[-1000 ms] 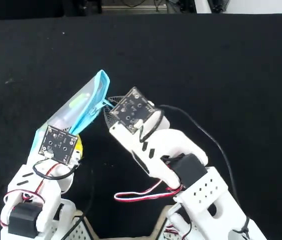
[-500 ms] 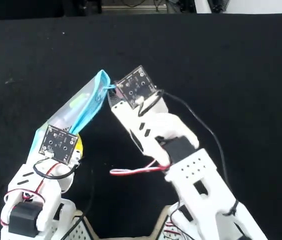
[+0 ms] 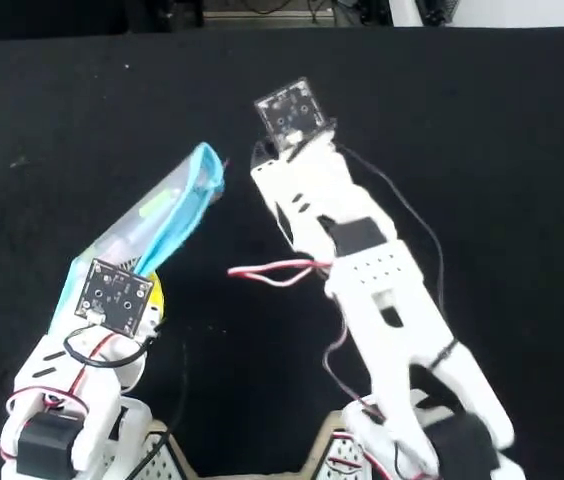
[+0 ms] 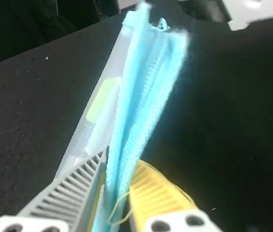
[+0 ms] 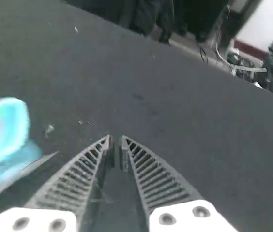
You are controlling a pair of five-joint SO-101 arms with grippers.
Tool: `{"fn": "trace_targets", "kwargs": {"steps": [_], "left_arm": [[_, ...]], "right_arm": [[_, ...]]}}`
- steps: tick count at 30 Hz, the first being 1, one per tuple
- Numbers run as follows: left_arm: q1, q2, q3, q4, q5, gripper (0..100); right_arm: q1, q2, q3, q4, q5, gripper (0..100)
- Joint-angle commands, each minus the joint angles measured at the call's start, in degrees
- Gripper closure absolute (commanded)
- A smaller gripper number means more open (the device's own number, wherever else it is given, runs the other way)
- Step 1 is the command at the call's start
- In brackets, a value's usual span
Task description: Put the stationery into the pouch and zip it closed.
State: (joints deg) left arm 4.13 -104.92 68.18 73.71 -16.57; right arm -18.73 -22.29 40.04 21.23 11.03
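Left tool [image 4: 121, 163] clamped shut on near end of translucent light-blue zip pouch [image 3: 167, 205], likely anchoring it against zip pull. Pouch stretched out over black counter [image 3: 482, 120]. Right tool [image 5: 115, 145] closed, empty, near pouch's far end, not touching.

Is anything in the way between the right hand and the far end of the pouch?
Nothing visible. Only bare black table lies between the right hand, whose fingers are shut on nothing, and the blue end of the pouch. The left hand grips the pouch by its other end.
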Motion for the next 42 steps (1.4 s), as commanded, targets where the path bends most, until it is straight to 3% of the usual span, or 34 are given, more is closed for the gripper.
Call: {"fn": "trace_targets", "kwargs": {"steps": [1,7,13,16,23,27,33,42], "left_arm": [[0.04,0.35,-0.22,0.88,0.09,97],[0.04,0.35,0.22,0.7,0.09,97],[0.04,0.35,0.22,0.62,0.09,97],[0.04,0.35,0.22,0.62,0.09,97],[0.04,0.35,0.22,0.79,0.09,97],[0.04,0.35,0.22,0.62,0.09,97],[0.04,0.35,0.22,0.62,0.09,97],[0.04,0.35,0.13,0.62,0.09,97]], "right_arm": [[0.97,1.71,-4.26,-0.79,-0.26,98.8],[-1.41,-2.95,-3.56,9.05,-0.35,96.6],[-11.6,-11.12,-1.89,22.51,0.18,77.9],[-15.91,-11.82,1.63,16.62,0.18,73.3],[-16.18,-11.82,11.03,-1.76,-0.26,71.9],[-16.18,-11.82,13.32,-5.01,-0.62,71.7],[-12.92,-11.82,13.23,-9.76,-8.97,71.6],[-12.13,-11.74,13.41,-11.43,-9.14,74.5]]}}
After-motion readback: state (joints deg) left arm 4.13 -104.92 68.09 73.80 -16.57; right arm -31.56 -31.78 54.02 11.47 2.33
